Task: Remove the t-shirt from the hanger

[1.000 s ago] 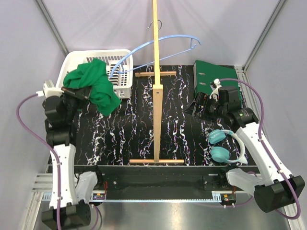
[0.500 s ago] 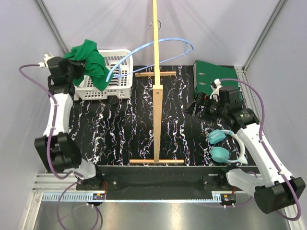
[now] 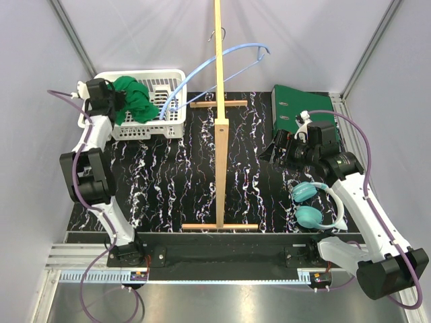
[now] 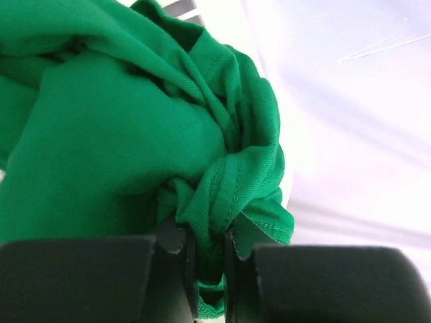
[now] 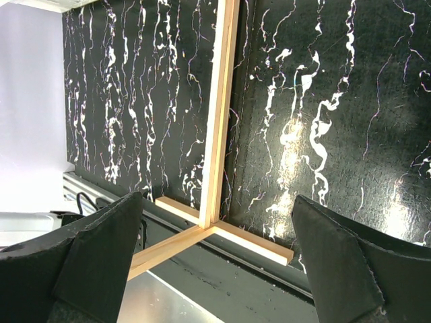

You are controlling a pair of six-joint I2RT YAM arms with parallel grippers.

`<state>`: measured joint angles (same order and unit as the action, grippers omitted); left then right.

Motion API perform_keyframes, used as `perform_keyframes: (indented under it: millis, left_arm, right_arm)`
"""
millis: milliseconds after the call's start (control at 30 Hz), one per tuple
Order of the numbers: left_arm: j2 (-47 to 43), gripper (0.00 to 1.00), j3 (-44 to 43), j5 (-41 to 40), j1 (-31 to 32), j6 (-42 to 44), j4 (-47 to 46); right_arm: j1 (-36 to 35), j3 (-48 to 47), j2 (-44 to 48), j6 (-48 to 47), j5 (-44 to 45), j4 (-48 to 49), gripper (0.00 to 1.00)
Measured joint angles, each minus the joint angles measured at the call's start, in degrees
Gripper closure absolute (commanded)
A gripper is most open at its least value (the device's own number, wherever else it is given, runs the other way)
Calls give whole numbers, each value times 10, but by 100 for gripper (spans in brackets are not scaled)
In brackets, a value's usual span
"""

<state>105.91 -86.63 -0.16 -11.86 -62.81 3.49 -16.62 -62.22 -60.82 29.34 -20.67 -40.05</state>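
Note:
The green t-shirt [image 3: 135, 99] is bunched in the white basket [image 3: 174, 121] at the back left. My left gripper [image 3: 116, 102] is shut on a fold of it; the left wrist view shows the green cloth [image 4: 135, 134] pinched between my black fingers [image 4: 176, 269]. The light blue hanger [image 3: 222, 59] hangs bare on the tall wooden stand [image 3: 219, 114], its left end dipping over the basket. My right gripper [image 3: 277, 149] is open and empty at the right, above the table; its wrist view shows the stand's base [image 5: 215, 148] between the spread fingers [image 5: 94, 262].
A green binder [image 3: 300, 106] lies at the back right. Teal headphones [image 3: 311, 205] lie on the black marbled table [image 3: 175, 182] near my right arm. White walls enclose the cell.
My left gripper has carried the green t-shirt from over the white basket's front edge back and down into the basket. The hanger has swung slightly. The right arm has not moved.

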Motion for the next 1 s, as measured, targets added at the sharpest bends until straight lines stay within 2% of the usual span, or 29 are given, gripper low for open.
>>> perform_keyframes:
  millis: [100,133,167,300,600,1000]
  left_arm:
    - [12,35,-12,1,5,-4,-13]
    - [11,7,-5,2,7,-12,-26]
    - [10,1,3,3,8,-22,-45]
    - [10,1,37,9,8,-54,-73]
    - [-14,1,14,21,20,-12,-1]
    - [-208,1,225,52,126,42,-19]
  right_arm:
    - [0,0,0,0,0,0,0]
    - [0,0,0,0,0,0,0]
    - [0,0,0,0,0,0,0]
    - [0,0,-1,0,-1,0,0]
    - [-1,0,-2,0,-15,0,0]
    - [-6,7,-2,7,-16,0,0]
